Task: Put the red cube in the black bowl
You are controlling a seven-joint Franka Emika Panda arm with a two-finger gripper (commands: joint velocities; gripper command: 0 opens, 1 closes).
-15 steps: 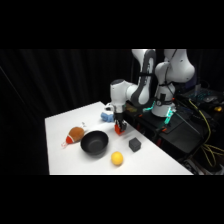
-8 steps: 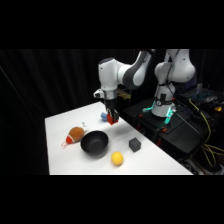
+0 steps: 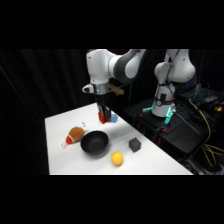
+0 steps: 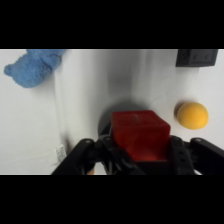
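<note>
The gripper (image 3: 104, 119) hangs above the table (image 3: 60, 125), pinching the red cube (image 3: 103, 118) between its two fingers, clear of the surface. In the wrist view the cube (image 4: 139, 136) fills the lower middle, with a flat top face and a front face toward the camera; it is a near-even block with no clear long axis, and its edges sit a little askew to the picture's frame. The black fingers (image 4: 182, 152) press on its left and right sides.

In the side view the black bowl (image 3: 95, 143) sits on the table below the cube and a little toward the camera, upright, mouth up. Left of the bowl lies an orange-brown thing (image 3: 75, 134), close beside its rim. A yellow ball (image 3: 117, 158) rests just in front of the bowl on its right, and a grey cube (image 3: 134, 145) stands farther right. A small blue thing (image 3: 113, 118) lies on the table just behind the gripper; in the wrist view it (image 4: 33, 66) shows at the upper left, the ball (image 4: 192, 114) at right
</note>
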